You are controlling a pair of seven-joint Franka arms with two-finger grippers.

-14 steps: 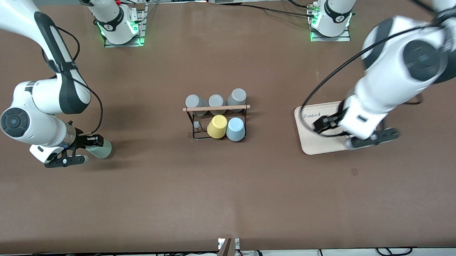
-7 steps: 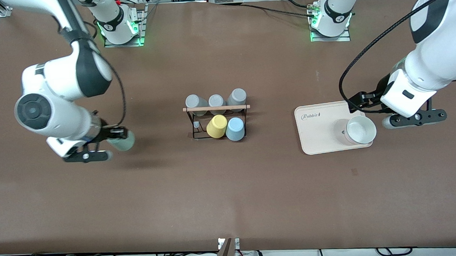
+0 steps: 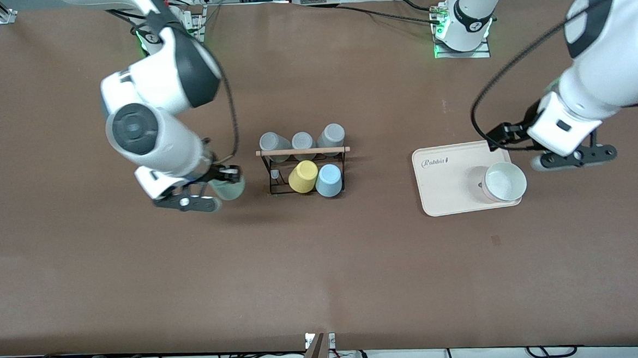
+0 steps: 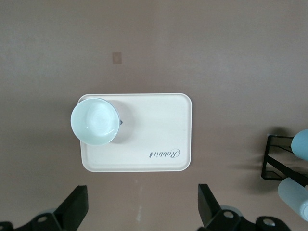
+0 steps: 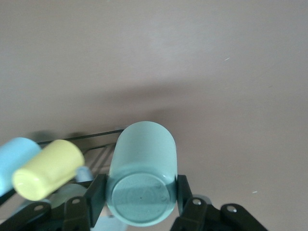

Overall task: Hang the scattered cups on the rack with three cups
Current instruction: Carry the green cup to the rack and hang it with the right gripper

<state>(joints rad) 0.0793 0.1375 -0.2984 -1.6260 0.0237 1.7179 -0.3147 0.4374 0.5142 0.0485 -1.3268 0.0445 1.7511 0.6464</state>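
Note:
My right gripper (image 3: 222, 185) is shut on the pale sage-green cup (image 3: 229, 188) and holds it in the air beside the rack (image 3: 302, 152), toward the right arm's end of the table. In the right wrist view the green cup (image 5: 143, 175) sits between both fingers. The black wire rack has a wooden top bar. A yellow cup (image 3: 303, 177) and the light blue cup (image 3: 329, 180) hang on its side nearer the front camera, and three grey cups (image 3: 301, 141) on its farther side. My left gripper (image 3: 572, 157) is open and empty, in the air just past the tray's edge.
A cream tray (image 3: 447, 186) lies toward the left arm's end of the table, with a white bowl (image 3: 505, 182) on it. The tray (image 4: 144, 144) and bowl (image 4: 95, 121) also show in the left wrist view.
My right gripper has carried the green cup from the right arm's end of the table to just beside the rack. My left gripper moved aside in the air, uncovering the bowl, and now hovers.

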